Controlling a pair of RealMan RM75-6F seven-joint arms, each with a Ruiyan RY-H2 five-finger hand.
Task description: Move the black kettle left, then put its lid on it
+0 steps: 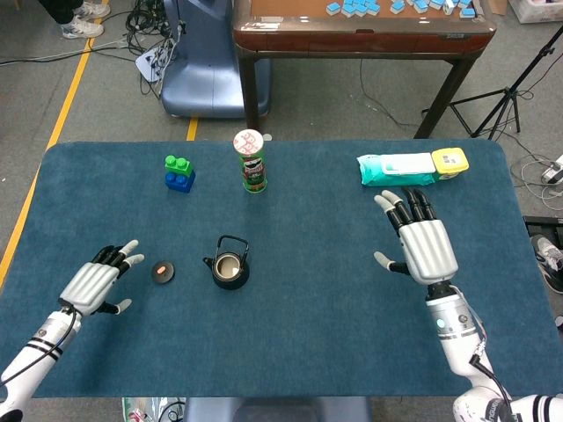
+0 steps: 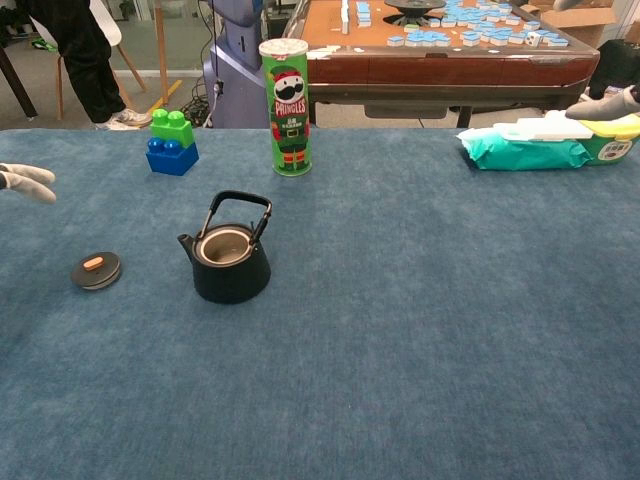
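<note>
The black kettle [image 1: 230, 265] [image 2: 230, 258] stands upright and uncovered near the middle of the blue table, its handle raised. Its round black lid [image 1: 162, 272] [image 2: 96, 270], with an orange knob, lies flat on the cloth a short way to the kettle's left. My left hand [image 1: 95, 280] hovers just left of the lid with fingers spread, holding nothing; only its fingertips [image 2: 25, 182] show at the chest view's left edge. My right hand [image 1: 420, 239] is far to the right of the kettle, fingers spread and empty.
A green Pringles can [image 1: 251, 162] [image 2: 285, 105] stands behind the kettle. A blue and green block [image 1: 179, 172] [image 2: 172, 143] sits at the back left. A teal wipes pack [image 1: 397, 169] [image 2: 522, 147] with a yellow tub [image 1: 450, 161] lies at the back right.
</note>
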